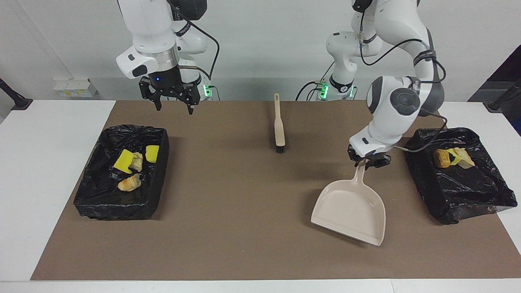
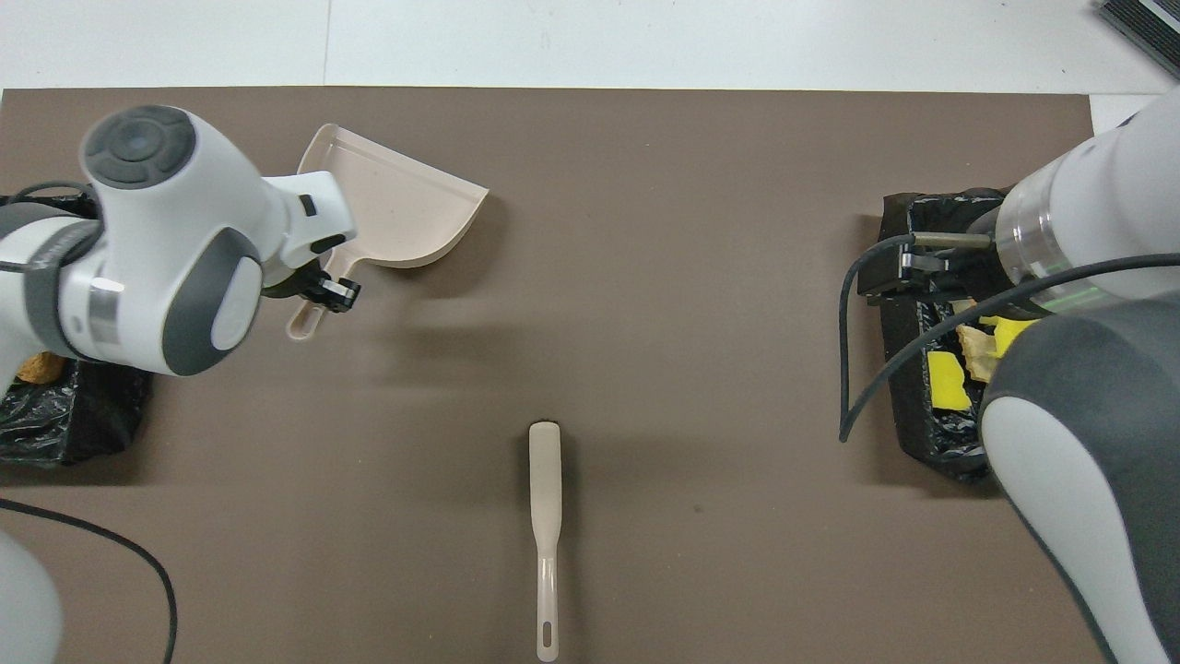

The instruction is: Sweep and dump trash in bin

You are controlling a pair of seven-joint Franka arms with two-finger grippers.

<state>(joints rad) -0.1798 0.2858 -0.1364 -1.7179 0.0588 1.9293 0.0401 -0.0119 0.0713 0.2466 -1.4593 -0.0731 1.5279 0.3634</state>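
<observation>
The trash lies in two black-lined bins. In the bin at the right arm's end are two yellow wedges, a beige lump and a bread-like piece. In the bin at the left arm's end are a bread-like piece and a yellow-and-beige scrap. The beige dustpan is held empty above the brown mat. My left gripper holds it up by its handle. My right gripper is open and empty, raised over the mat beside its bin.
The beige brush lies on the mat mid-table, nearer to the robots than the dustpan, bristles pointing away from them; it also shows in the overhead view. The brown mat covers most of the white table.
</observation>
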